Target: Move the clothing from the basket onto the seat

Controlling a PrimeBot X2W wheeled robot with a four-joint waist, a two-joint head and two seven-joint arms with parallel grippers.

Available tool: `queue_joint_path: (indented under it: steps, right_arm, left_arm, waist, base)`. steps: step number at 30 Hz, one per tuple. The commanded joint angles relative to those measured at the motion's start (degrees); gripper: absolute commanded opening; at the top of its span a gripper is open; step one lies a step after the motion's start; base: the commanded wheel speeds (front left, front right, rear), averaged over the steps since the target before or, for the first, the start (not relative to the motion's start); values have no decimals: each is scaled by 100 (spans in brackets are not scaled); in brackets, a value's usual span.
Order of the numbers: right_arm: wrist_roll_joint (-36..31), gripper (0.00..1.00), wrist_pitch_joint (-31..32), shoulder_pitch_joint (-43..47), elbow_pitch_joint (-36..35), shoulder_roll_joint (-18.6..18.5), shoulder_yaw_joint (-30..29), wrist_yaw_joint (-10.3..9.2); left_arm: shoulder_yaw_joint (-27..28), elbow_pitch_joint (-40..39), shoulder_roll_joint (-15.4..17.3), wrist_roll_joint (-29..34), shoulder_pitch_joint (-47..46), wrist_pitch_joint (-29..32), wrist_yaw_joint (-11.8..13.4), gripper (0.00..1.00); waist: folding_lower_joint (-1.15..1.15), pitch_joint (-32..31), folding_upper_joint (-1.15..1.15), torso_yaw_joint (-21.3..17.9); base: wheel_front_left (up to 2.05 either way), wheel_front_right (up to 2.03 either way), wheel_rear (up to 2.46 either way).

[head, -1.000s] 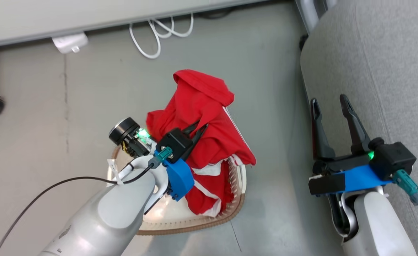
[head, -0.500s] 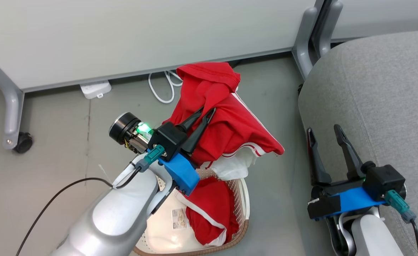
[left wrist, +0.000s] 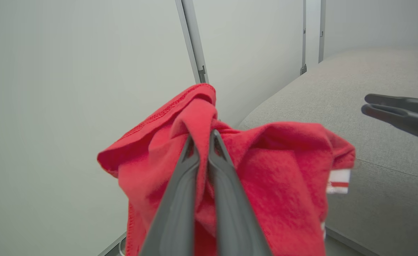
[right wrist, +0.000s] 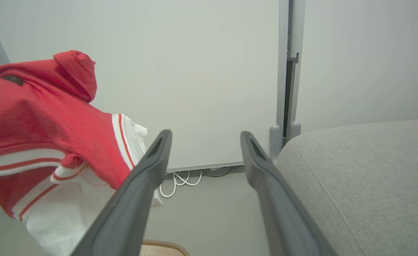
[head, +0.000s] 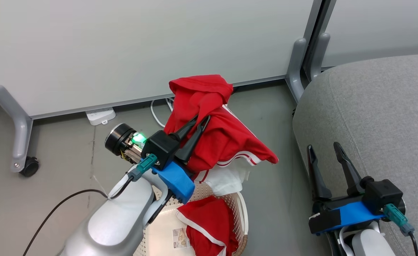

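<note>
Left gripper [head: 202, 120] clamped tight on red garment [head: 230, 138], pinching a fold near its top. Cloth drapes below and to the right of the gripper in the head view, white trim and white lining at the lower edge. Garment hangs over basket [head: 240, 209]; cannot tell if the lowest cloth touches the rim. Second garment [head: 209, 222] lies inside the basket. Right gripper [head: 323, 145] empty, jaws apart, beside the sofa [head: 379, 117] edge. Sofa lies right of held garment, apart from it
</note>
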Motion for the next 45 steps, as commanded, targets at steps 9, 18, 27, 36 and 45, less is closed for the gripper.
queue_joint_path:
  steps: [9, 18, 27, 36, 45]
  right_arm:
    - [-37, 100, -4, -100, -176, -105, 431, -4]
    - [13, 100, -4, -584, -361, -314, 1427, -4]
    - [57, 100, -3, -1272, 63, -460, 2425, -4]
    - [-14, 100, -3, -1844, 1129, -394, 2921, -4]
    - [-214, 100, -4, -2341, 1851, -197, 2974, -4]
  left_arm:
    - [63, -34, 38, 15, 139, -19, 29, 0]
    - [95, -13, 41, 56, 59, -19, 7, 0]
    - [86, 27, -20, 97, -92, -19, -50, 0]
    - [70, 21, -95, 148, -179, -19, -88, 0]
    - [53, 52, -186, 175, -265, -19, -145, 0]
  waist:
    - [0, 10, 0, 14]
    - [0, 145, 0, 36]
    - [0, 271, 0, 93]
    - [0, 385, 0, 147]
    - [0, 506, 0, 184]
  base:
    - [0, 0, 0]
    - [0, 0, 0]
    - [0, 0, 0]
    - [0, 0, 0]
    - [0, 0, 0]
